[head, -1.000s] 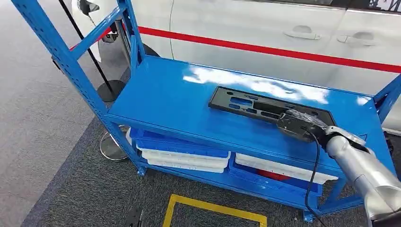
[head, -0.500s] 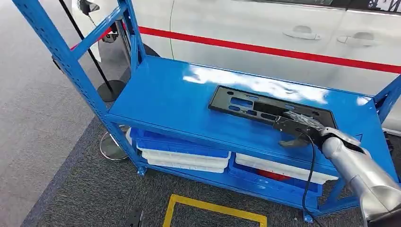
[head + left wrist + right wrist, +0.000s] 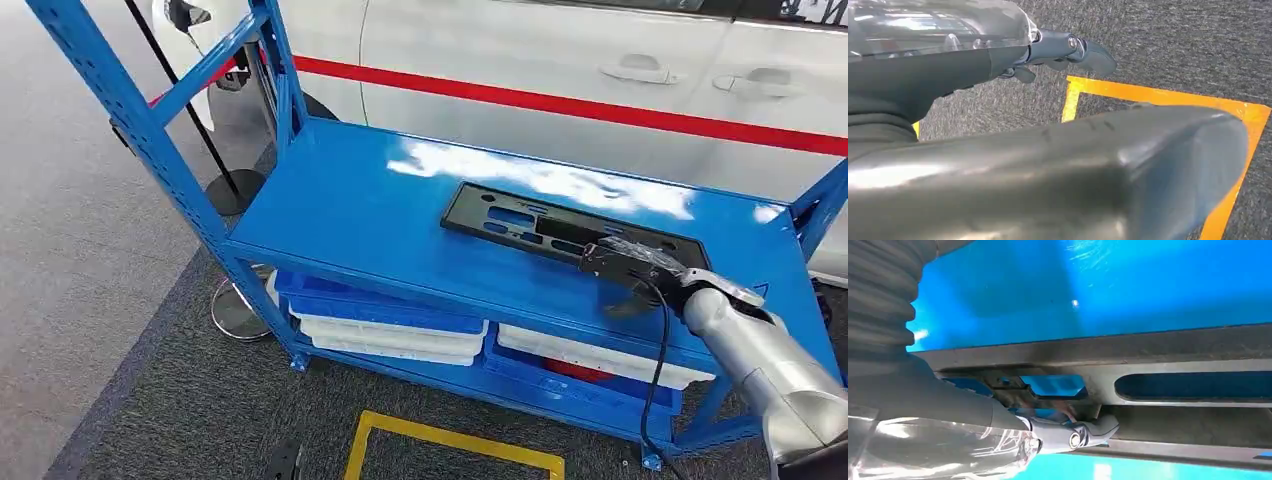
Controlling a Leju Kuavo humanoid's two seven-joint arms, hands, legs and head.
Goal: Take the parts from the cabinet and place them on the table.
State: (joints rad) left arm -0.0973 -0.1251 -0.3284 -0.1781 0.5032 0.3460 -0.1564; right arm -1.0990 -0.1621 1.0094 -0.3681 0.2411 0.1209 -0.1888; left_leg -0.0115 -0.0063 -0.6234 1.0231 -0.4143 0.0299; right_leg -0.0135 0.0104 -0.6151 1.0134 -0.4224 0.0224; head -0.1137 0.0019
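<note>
A long black plastic part (image 3: 530, 225) with cut-out slots lies flat on the top shelf of the blue cabinet (image 3: 350, 200). My right hand (image 3: 630, 268) is at the part's near right end, fingers lying on top of it and the thumb spread toward the shelf's front edge. In the right wrist view a fingertip (image 3: 1098, 427) rests at the rim of a slot in the part (image 3: 1173, 347). The part has not left the shelf. My left hand (image 3: 1048, 50) hangs over the floor, fingers apart, holding nothing.
White and blue bins (image 3: 390, 325) are stacked on the lower shelf. A white car with a red stripe (image 3: 560, 50) stands close behind the cabinet. Blue uprights (image 3: 150, 140) rise at its left; a round stand base (image 3: 235, 190) sits beyond. Yellow floor tape (image 3: 450, 445) marks the carpet.
My right hand has slid a little toward the part's middle and lowered, its thumb spreading out toward the shelf's front edge. The part has stayed in place.
</note>
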